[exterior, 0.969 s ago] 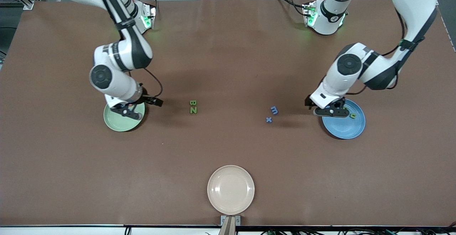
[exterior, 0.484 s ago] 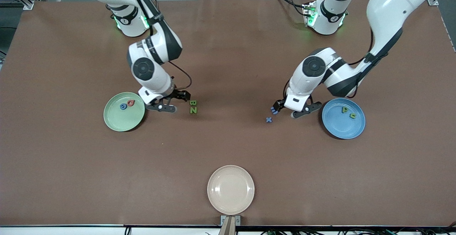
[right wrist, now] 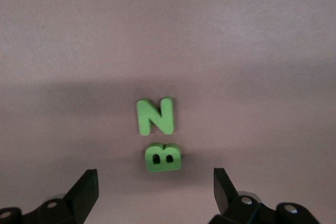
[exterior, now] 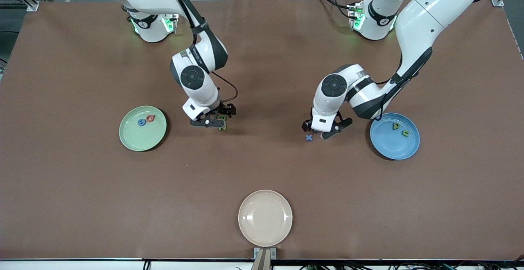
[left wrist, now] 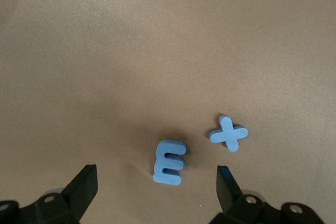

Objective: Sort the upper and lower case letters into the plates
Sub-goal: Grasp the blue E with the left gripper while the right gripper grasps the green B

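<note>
Left end effector (left wrist: 155, 195) spread over blue m (left wrist: 169, 162); right end effector (right wrist: 155, 192) spread over green B (right wrist: 163, 157).

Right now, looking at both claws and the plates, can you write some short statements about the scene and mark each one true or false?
1. The left claw is open over the blue m. True.
2. The right claw is shut on the green B. False: it is open, and the B lies on the table beside the green N.
3. The mint green plate holds two letters. True.
4. The blue plate holds no letters. False: two green letters lie in it.
5. The blue x lies in the cream-white plate. False: it lies on the table beside the m.
</note>
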You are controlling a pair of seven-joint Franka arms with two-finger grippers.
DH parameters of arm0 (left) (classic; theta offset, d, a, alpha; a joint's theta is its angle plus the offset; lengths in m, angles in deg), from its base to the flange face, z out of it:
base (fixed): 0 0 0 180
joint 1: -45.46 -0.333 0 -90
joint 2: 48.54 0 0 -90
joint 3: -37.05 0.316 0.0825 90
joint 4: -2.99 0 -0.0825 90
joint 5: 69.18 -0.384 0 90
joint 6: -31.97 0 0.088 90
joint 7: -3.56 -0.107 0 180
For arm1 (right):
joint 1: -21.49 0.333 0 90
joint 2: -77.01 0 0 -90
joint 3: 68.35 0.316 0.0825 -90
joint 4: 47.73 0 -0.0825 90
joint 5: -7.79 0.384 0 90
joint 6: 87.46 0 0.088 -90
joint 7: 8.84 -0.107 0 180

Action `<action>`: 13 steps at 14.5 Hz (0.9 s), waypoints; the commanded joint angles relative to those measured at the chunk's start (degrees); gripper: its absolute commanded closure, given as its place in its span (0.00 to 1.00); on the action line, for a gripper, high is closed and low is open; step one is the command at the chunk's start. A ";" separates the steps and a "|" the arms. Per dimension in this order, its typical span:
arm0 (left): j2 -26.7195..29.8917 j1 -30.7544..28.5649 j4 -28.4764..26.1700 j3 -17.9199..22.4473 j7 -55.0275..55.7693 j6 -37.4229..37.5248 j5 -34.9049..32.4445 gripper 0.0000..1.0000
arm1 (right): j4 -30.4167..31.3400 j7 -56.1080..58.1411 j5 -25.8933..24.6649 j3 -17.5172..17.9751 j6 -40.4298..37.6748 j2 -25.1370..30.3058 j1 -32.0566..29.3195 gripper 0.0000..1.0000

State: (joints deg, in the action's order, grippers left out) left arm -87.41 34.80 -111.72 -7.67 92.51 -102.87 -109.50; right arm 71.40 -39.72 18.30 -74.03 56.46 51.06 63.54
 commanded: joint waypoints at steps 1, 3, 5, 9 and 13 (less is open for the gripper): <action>-1.12 -0.07 0.81 0.06 0.35 -1.21 -0.63 0.02 | -0.04 0.12 0.12 -0.74 1.62 -0.94 1.71 0.05; -1.47 -0.07 0.81 0.06 0.26 -1.48 -0.98 0.12 | 0.05 0.12 0.04 -0.83 2.76 -1.73 2.42 0.13; -2.34 -0.07 0.81 0.15 0.18 -2.44 -2.12 0.19 | 0.14 0.12 -0.31 -0.91 4.17 -2.78 2.59 0.20; -3.32 -0.15 0.81 0.24 0.26 -2.88 -3.36 0.27 | 0.23 0.12 -1.63 -1.09 5.14 -3.93 2.51 0.22; -3.32 -0.33 0.90 0.15 0.17 -2.88 -3.45 0.55 | 1.36 0.12 -1.72 -1.18 5.75 -3.93 2.51 0.38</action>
State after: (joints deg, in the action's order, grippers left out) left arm -90.33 34.66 -111.34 -7.41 92.50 -105.26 -111.80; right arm 71.44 -39.57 17.53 -74.49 60.98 47.05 65.30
